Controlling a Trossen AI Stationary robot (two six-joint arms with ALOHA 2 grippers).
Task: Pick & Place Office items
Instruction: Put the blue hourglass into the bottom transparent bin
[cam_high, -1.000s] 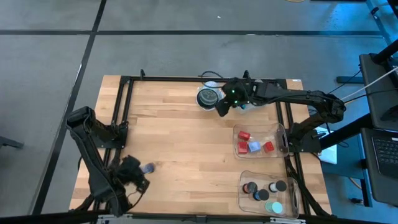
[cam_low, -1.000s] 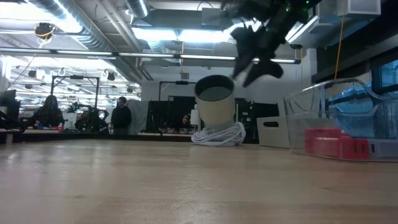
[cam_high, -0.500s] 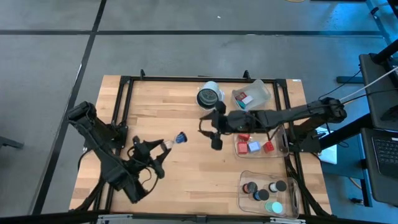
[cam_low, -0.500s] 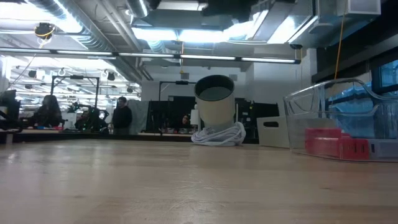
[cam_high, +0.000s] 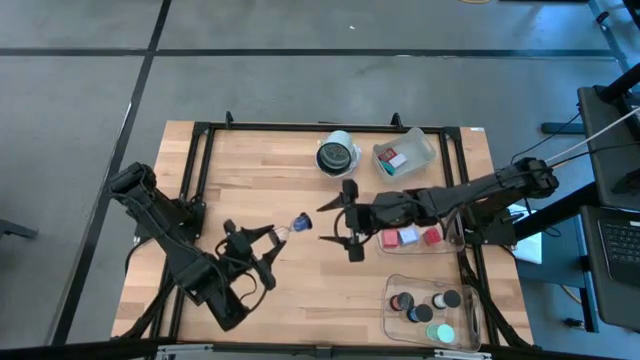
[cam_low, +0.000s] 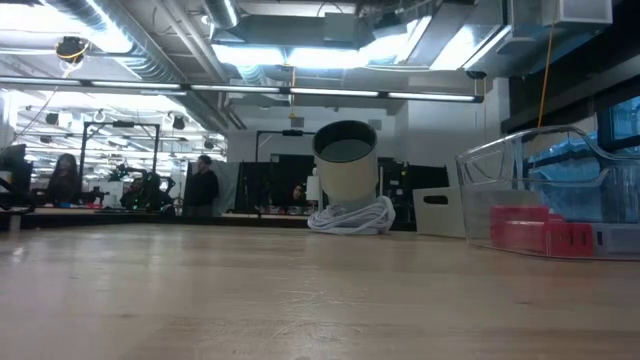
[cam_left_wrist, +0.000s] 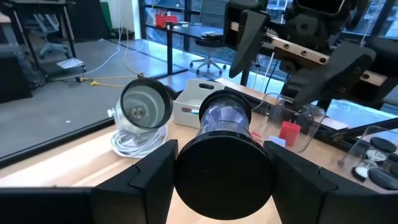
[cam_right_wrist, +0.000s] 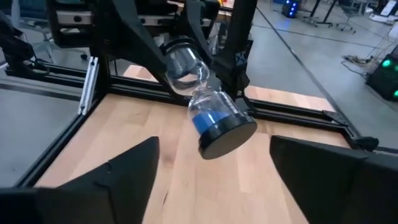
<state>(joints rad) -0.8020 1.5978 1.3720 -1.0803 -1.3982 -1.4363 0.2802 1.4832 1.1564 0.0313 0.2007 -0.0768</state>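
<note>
The left claw (cam_high: 278, 236) grips a blue-sand hourglass (cam_high: 297, 222) above the desk (cam_high: 270, 180), held out just before the right claw (cam_high: 338, 224), whose fingers stand spread.

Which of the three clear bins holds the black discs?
The bin lowest in the high view. It holds black discs and a teal piece; the other two hold red blocks.

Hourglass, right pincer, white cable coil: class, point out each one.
hourglass (cam_right_wrist: 208, 115), right wrist view, blue-filled lower bulb.
right pincer (cam_high: 340, 215), high view, midway between its open fingertips.
white cable coil (cam_low: 352, 217), low view, front loops.
</note>
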